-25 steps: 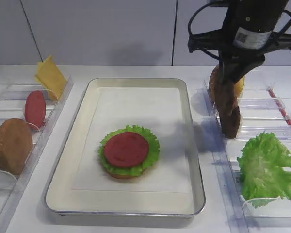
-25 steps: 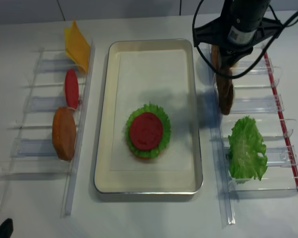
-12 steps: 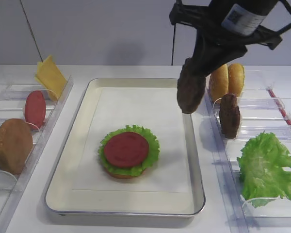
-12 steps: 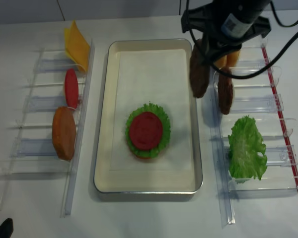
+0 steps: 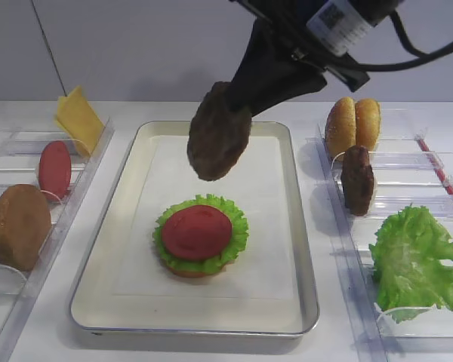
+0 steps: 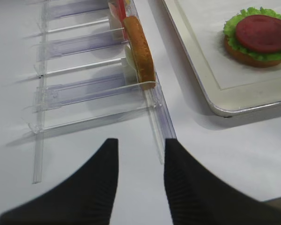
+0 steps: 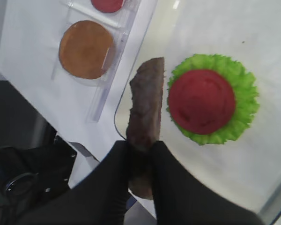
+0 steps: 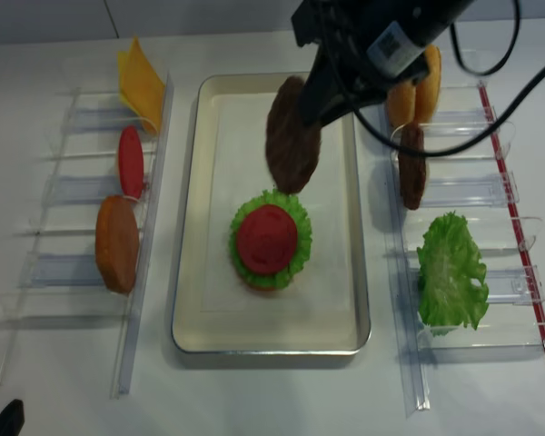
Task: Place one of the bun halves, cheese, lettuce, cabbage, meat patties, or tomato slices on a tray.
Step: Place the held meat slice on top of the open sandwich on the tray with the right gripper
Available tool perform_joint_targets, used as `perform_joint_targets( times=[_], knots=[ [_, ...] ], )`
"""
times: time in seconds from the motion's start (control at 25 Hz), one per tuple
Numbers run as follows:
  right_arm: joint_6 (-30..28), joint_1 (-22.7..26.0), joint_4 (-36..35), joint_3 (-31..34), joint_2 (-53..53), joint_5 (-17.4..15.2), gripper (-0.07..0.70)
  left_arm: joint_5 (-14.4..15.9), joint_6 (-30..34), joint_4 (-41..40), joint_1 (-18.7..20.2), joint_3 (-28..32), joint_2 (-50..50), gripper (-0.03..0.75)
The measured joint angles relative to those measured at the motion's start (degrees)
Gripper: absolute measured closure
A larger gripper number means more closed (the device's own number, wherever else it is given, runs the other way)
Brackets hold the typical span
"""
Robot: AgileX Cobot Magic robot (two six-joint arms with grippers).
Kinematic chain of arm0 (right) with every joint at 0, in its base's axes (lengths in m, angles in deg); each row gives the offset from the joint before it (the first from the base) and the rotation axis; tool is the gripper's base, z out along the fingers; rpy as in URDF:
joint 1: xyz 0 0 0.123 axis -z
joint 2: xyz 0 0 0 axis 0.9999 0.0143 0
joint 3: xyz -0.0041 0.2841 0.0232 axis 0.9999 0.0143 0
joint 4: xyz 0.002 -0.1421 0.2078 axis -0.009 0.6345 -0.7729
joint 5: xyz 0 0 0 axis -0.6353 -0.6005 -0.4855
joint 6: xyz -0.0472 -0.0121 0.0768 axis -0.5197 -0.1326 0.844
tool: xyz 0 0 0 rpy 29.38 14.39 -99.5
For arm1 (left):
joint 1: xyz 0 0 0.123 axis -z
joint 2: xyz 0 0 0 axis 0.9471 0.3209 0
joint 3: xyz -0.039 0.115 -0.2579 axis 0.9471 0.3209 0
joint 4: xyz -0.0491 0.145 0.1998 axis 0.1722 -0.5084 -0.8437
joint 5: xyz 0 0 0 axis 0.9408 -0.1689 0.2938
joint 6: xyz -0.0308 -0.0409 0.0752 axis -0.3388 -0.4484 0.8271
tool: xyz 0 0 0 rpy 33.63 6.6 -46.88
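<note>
My right gripper [image 7: 139, 146] is shut on a dark-brown meat patty [image 5: 219, 141], held on edge in the air over the back half of the tray [image 5: 136, 264]. On the tray's paper liner, below and in front of the patty, lies a stack of bun half, lettuce [image 5: 234, 245] and a tomato slice [image 5: 196, 232]. From above, the held patty [image 8: 292, 145] hangs just behind that stack [image 8: 267, 239]. My left gripper [image 6: 140, 145] stands open and empty above the table, near the front end of the left rack [image 6: 84, 89].
The right clear rack holds two bun halves [image 5: 352, 126], a second patty [image 5: 357, 179] and a lettuce leaf [image 5: 417, 260]. The left rack holds cheese [image 5: 78, 119], a tomato slice [image 5: 54, 169] and a bun half [image 5: 19, 225].
My right gripper lifted one patty out of the right rack and carried it left over the tray. The other patty stayed in the rack.
</note>
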Motion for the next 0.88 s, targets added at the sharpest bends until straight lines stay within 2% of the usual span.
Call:
perform_joint_targets(
  times=[0.24, 0.36, 0.52, 0.88],
  knots=[
    [-7.31, 0.0, -7.32, 6.11, 0.0, 0.5, 0.489, 0.0, 0.0, 0.0, 0.0, 0.0, 0.0, 0.492],
    [-8.72, 0.0, -9.35, 8.33, 0.4, 0.62, 0.489, 0.0, 0.0, 0.0, 0.0, 0.0, 0.0, 0.492],
    [-11.04, 0.0, -12.66, 9.26, 3.72, 1.01, 0.489, 0.0, 0.0, 0.0, 0.0, 0.0, 0.0, 0.492],
    [-17.67, -1.18, -19.58, 9.58, 11.94, 4.0, 0.489, 0.0, 0.0, 0.0, 0.0, 0.0, 0.0, 0.492]
  ],
)
